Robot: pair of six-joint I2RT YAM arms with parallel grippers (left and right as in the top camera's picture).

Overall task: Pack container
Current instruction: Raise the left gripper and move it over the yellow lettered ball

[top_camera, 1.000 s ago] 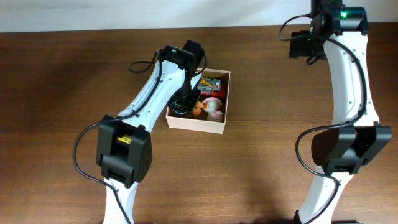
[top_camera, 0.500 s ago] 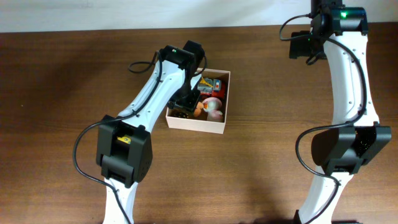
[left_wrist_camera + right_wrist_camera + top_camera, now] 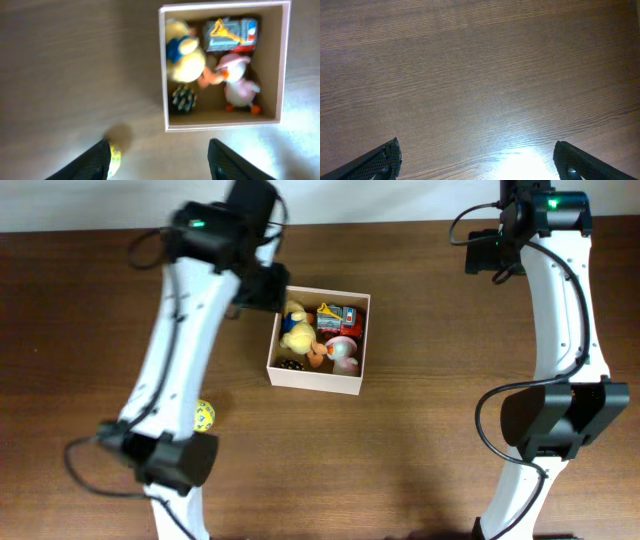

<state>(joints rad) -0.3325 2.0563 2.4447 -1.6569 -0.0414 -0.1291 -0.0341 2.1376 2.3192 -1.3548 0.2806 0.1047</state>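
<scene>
The container (image 3: 315, 379) is a square cardboard box with cream walls at the table's middle. It holds a yellow plush duck (image 3: 296, 332), a red and blue toy car (image 3: 340, 316), a pink duck (image 3: 343, 352) and a dark spiky ball (image 3: 290, 365). The left wrist view looks down on the container (image 3: 220, 124) with the same toys. My left gripper (image 3: 262, 288) is raised above the table left of the box, open and empty (image 3: 160, 165). A yellow ball (image 3: 204, 414) lies on the table; it shows by my left finger (image 3: 114, 154). My right gripper (image 3: 492, 255) is open and empty at the far right (image 3: 482, 162).
The table is dark brown wood. The right wrist view shows only bare wood with a bright glare patch (image 3: 530, 162). The table's far edge runs along the top of the overhead view.
My left gripper has risen out of the container and swung back to the left. The dark spiky ball now lies in the box's near-left corner. The right arm has not moved.
</scene>
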